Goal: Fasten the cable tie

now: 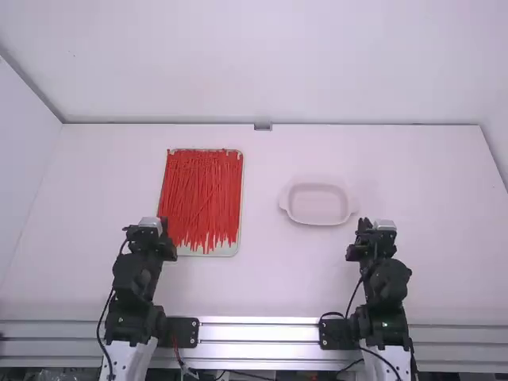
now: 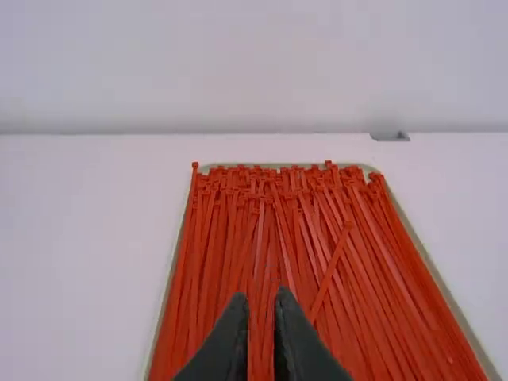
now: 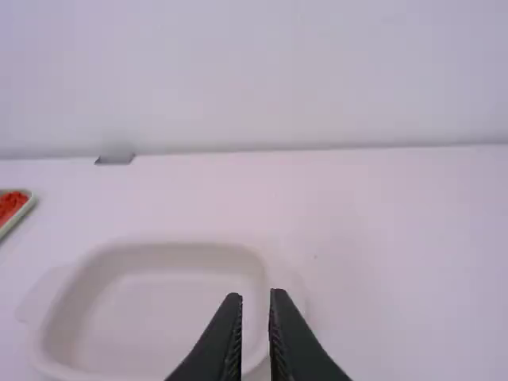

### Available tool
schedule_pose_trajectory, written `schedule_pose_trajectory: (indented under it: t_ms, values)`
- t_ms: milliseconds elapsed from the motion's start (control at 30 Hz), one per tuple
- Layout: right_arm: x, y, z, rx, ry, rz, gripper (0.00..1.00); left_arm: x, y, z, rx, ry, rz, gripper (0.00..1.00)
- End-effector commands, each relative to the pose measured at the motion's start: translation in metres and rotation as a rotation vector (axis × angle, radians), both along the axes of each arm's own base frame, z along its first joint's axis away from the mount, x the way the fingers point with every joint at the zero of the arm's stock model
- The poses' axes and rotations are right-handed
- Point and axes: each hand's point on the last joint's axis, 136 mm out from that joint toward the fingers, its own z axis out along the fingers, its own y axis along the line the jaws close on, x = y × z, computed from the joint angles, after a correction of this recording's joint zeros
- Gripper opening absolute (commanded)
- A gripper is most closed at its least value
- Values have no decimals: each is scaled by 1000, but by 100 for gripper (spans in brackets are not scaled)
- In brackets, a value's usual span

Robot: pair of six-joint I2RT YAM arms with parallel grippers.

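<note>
The red cable ties (image 1: 202,198) are laid lengthwise in a flat tray (image 1: 208,253), directly ahead of the left gripper (image 2: 255,308), so that one can be picked singly. The white dish (image 1: 317,204) is set before the right gripper (image 3: 250,308), presumably to receive fastened ties. Both grippers are set narrow, with nothing held.

Black arms (image 1: 139,274), tapered dark jaws
</note>
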Motion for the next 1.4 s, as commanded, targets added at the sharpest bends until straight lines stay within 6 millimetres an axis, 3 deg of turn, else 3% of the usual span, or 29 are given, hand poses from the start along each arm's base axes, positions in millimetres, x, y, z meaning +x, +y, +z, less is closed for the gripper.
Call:
schedule_pose_trajectory:
  t_ms: [0,633,1067,1367]
  values:
    - [1,3,21,10,-26,11,14,1,-2,18,-19,-19,-8,14]
    - [18,27,34,33,123,126,48,21,-10,33,-84,182,-25,48]
    - [39,56,41,14,217,227,73,44,-17,29,-132,367,-25,73]
    - [53,63,40,38,281,245,87,60,-20,26,-157,453,-21,87]
